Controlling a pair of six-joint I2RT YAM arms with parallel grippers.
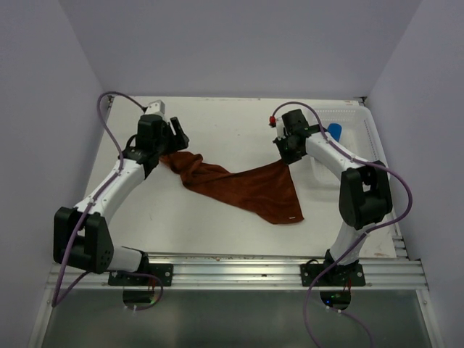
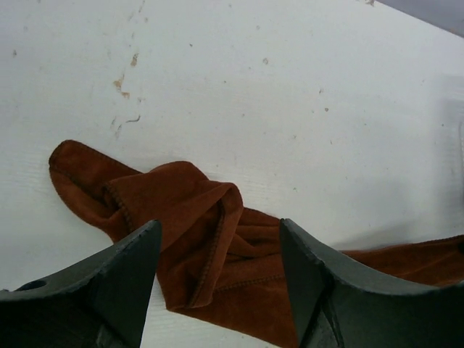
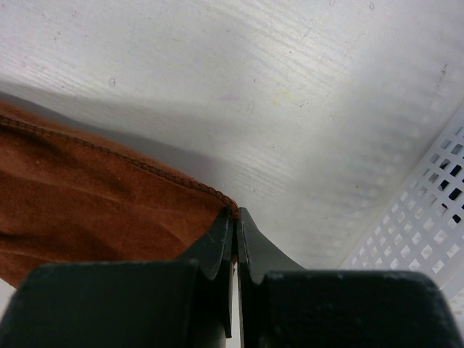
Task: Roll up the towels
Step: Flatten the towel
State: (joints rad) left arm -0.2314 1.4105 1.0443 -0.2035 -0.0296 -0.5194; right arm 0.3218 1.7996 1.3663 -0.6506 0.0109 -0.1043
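Note:
The rust-brown towel [image 1: 246,188] lies stretched across the middle of the white table, bunched and folded at its left end [image 2: 217,246]. My left gripper [image 1: 174,141] hovers open just above that crumpled end, and its fingers [image 2: 221,225] straddle the folds without gripping. At the towel's far right, my right gripper [image 1: 286,156] is shut on the hemmed corner [image 3: 87,196], and that corner sits pinched between its closed jaws [image 3: 237,212]. The bright blue towel [image 1: 334,131] sits inside the basket at the back right, only partly visible.
A white mesh basket [image 1: 348,116] stands along the right edge of the table, and its wall [image 3: 435,181] is close to the right gripper. Pale walls enclose the table on three sides. A metal rail [image 1: 239,264] runs along the near edge.

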